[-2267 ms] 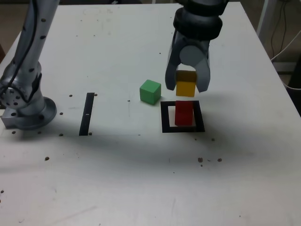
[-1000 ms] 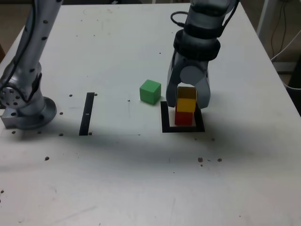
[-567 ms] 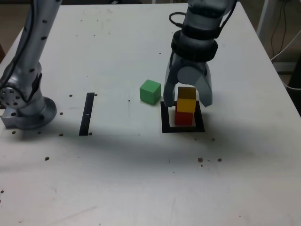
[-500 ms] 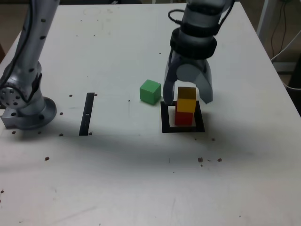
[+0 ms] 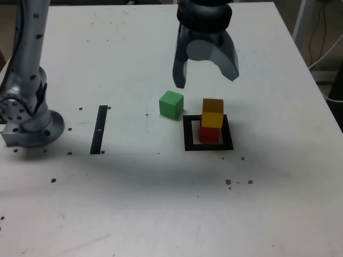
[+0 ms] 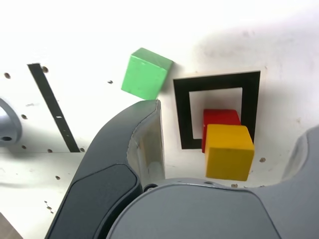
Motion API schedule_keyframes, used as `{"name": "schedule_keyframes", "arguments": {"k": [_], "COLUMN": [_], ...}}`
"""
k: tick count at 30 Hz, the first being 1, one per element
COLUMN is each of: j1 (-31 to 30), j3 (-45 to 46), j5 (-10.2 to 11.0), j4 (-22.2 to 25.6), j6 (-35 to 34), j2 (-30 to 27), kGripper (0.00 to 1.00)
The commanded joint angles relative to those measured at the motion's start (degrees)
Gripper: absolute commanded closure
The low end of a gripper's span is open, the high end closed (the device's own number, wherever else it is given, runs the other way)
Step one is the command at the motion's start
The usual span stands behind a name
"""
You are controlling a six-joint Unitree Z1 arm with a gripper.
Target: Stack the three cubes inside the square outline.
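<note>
The white desk [image 5: 134, 214] formed the ground on which the cubes and tape markings were laid out. The hand [image 5: 206, 80] was raised above it, its fingers spread wide and holding nothing; a second earlier they had flanked the yellow cube. Below the hand, the yellow cube [image 5: 213, 113] stood clear of both fingers, having kept its place as they opened and drew away. Release was thus judged complete, and the second layer of the stack set. Below the hand toward the exterior view's left, the green cube [image 5: 171, 104] rested alone on the desk, unmoved and outside the outline; it was the one cube left to place, and probably the next target. Farther below the hand, the red cube [image 5: 209, 135] served as the base under the yellow one, within the square outline [image 5: 188, 134] and nearer its side on the exterior view's right. Well apart from the hand, on the exterior view's left, lay the straight black strip [image 5: 99, 130]. A later release would have called for an equally clean withdrawal, lest a finger nudge the stack.
</note>
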Motion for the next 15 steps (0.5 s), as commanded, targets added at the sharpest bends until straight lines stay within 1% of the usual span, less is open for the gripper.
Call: {"name": "schedule_keyframes", "arguments": {"k": [1,8,15], "j1": [1.3,5.6,8.8], "j3": [1.0,5.7,12.5], "j5": [0.2,0.7,0.8], "j4": [0.2,-1.2,-5.7], "j6": [0.6,2.9,5.5], "j2": [-1.1,-3.2,-5.5], "kGripper": [0.01,0.01,0.01]}}
